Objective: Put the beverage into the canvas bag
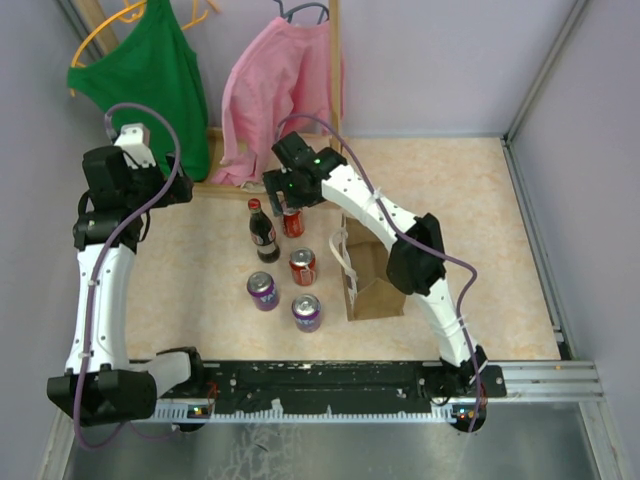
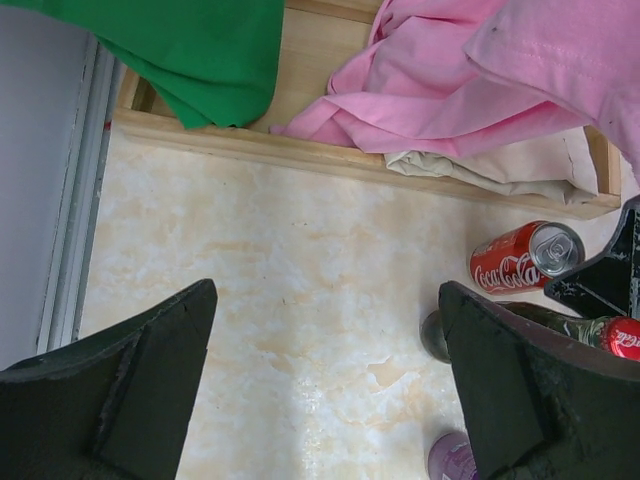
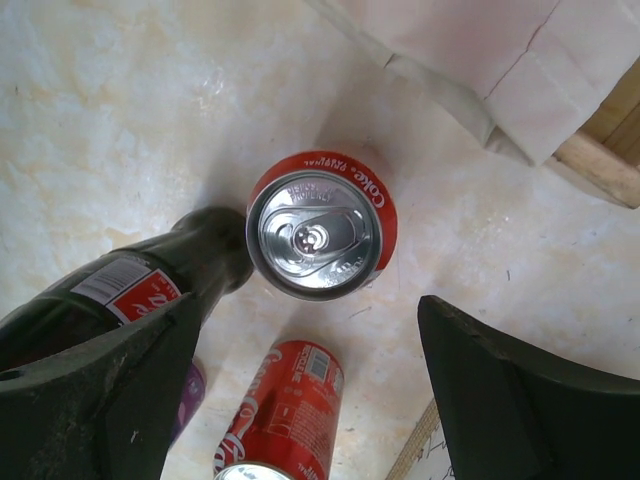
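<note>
The tan canvas bag [image 1: 372, 275] stands open right of centre, its white handles toward the drinks. Left of it stand a dark cola bottle [image 1: 263, 232], two red cola cans [image 1: 293, 222] [image 1: 303, 266] and two purple cans [image 1: 263, 291] [image 1: 307, 312]. My right gripper [image 1: 285, 195] is open and empty, hovering over the far red can [image 3: 320, 232], whose top shows just beyond the fingers. The bottle [image 3: 110, 290] is by its left finger and the nearer red can [image 3: 285, 415] lies between the jaws, lower down. My left gripper [image 2: 325, 380] is open and empty over bare table at the far left [image 1: 165, 190].
A wooden frame [image 1: 230, 188] runs along the back, with a green top [image 1: 150, 70] and a pink shirt [image 1: 270, 95] hanging over it. A beige cloth [image 2: 480, 165] lies inside the frame. Walls close both sides; a black rail [image 1: 330, 378] runs along the near edge.
</note>
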Controlling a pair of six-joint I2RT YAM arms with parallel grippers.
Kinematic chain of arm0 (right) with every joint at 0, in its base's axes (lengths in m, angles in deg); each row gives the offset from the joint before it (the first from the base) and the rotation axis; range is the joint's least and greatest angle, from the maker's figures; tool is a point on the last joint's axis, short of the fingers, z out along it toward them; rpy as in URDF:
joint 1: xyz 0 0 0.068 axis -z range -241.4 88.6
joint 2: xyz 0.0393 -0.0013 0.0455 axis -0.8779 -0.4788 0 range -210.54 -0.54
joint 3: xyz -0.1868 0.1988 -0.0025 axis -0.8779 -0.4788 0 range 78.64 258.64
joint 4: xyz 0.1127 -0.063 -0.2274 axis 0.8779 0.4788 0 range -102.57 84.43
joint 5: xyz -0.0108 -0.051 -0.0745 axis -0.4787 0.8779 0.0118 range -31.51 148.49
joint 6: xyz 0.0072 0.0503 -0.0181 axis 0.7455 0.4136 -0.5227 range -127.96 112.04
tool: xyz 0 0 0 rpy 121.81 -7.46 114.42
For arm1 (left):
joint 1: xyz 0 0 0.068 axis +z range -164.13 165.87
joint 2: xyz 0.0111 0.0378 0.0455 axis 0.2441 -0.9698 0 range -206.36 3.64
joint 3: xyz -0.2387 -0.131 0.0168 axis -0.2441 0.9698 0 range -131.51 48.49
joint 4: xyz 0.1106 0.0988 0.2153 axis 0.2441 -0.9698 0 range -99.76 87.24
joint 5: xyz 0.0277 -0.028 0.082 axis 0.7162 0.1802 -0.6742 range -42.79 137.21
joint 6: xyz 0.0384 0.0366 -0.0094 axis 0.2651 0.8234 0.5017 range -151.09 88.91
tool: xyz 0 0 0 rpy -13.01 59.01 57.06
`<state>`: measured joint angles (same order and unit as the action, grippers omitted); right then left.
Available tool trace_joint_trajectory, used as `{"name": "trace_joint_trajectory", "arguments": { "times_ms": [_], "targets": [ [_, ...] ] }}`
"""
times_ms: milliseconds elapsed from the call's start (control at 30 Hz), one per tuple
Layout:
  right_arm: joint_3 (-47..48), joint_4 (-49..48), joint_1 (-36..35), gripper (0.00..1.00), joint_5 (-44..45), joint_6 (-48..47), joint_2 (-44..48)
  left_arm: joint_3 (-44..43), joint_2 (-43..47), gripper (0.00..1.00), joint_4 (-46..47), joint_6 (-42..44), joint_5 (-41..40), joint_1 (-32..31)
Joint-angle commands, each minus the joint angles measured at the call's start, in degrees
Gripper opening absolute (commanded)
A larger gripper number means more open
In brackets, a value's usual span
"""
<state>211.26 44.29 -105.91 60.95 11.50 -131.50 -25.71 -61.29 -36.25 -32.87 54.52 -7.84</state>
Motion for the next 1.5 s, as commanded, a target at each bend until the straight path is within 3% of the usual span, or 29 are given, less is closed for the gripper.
{"name": "trace_joint_trajectory", "arguments": {
  "times_ms": [0,767,867,1067,1100,1467],
  "targets": [
    [-0.07,-3.61,-0.31,0.89,2.25,-1.33,-1.05,0.36,0.44,0.98,0.46,-0.90,1.36,0.58],
    [-2.79,-10.12,-0.40,0.81,4.72,-2.06,-5.02,0.98,-0.64,0.97,0.33,-1.88,3.50,0.90],
    [-2.79,-10.36,-0.40,0.67,4.36,-2.06,-4.97,0.79,-0.86,0.97,0.37,-1.91,3.75,0.98],
    [-4.60,-12.05,-0.40,0.04,4.47,-2.15,-2.21,0.56,-1.33,0.97,0.49,-2.08,4.46,0.98],
    [-4.80,-12.35,-0.41,0.00,4.87,-2.15,-1.39,0.54,-1.42,0.97,0.49,-2.11,4.51,0.94],
    [-2.28,-11.51,-0.14,0.00,11.38,-2.69,11.73,0.02,-2.11,0.97,0.93,-1.74,6.00,0.93]
  ]
}}
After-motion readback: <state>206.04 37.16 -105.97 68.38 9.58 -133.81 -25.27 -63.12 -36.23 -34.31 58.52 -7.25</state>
